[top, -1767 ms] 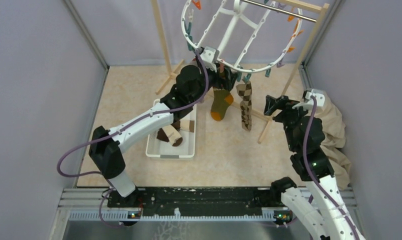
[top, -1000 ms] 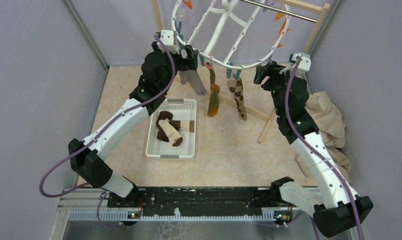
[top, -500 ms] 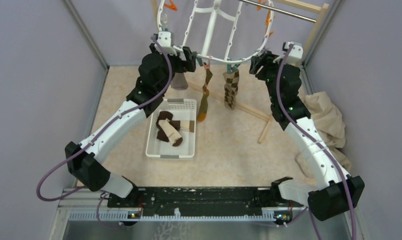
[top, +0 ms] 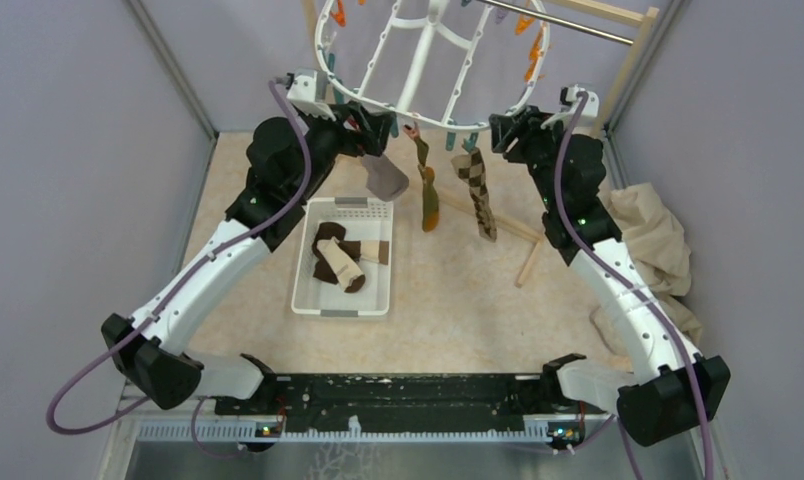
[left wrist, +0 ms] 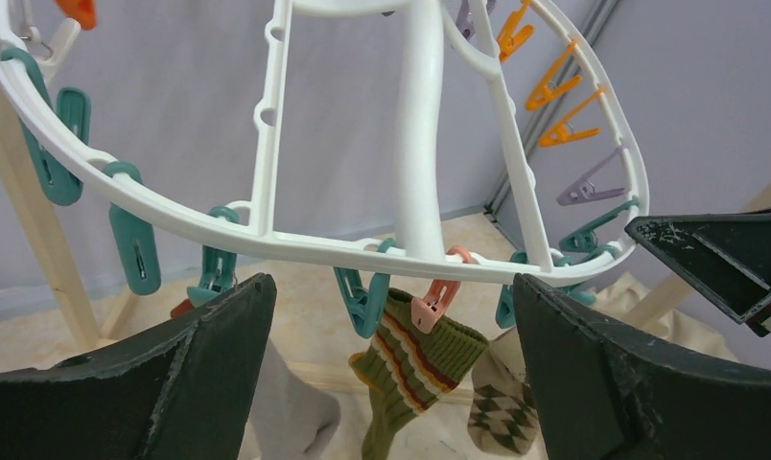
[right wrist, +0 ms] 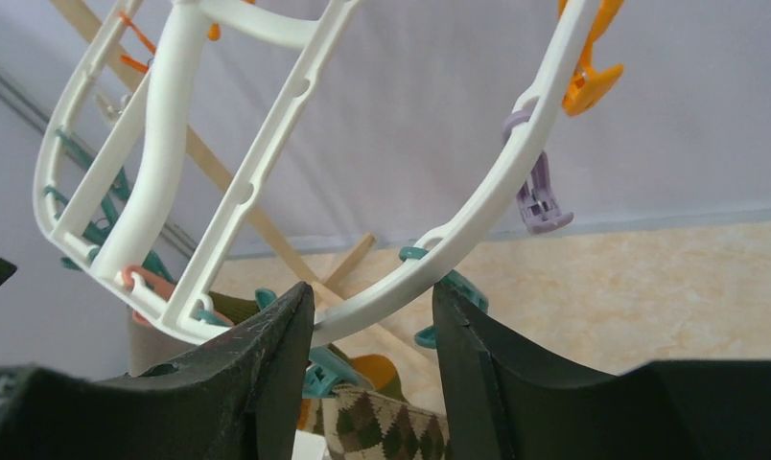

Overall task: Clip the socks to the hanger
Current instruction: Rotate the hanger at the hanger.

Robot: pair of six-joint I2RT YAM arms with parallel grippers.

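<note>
The white oval hanger [top: 428, 55] hangs from the rack, with orange, teal and purple pegs. Three socks hang from its near rim: a grey one [top: 384, 178], a green-orange striped one [top: 428, 195] held by a pink peg [left wrist: 437, 297], and a brown-cream argyle one [top: 478, 185]. My left gripper [top: 370, 118] is wide open and empty just under the rim [left wrist: 171, 230]; the striped sock [left wrist: 415, 369] shows between its fingers. My right gripper [top: 506, 128] is partly open at the rim's right side, and the rim [right wrist: 478, 211] crosses its fingertips. More brown and cream socks [top: 338, 258] lie in the tray.
A white tray [top: 308, 300] sits on the floor under the left arm. A wooden rack [top: 623, 70] with a metal bar [top: 558, 20] carries the hanger. A big beige cloth [top: 658, 240] lies at the right wall. Purple walls close in both sides.
Both arms have risen to the hanger's near rim. The left gripper has shifted left, the hanger has tilted back and the hanging socks have swung.
</note>
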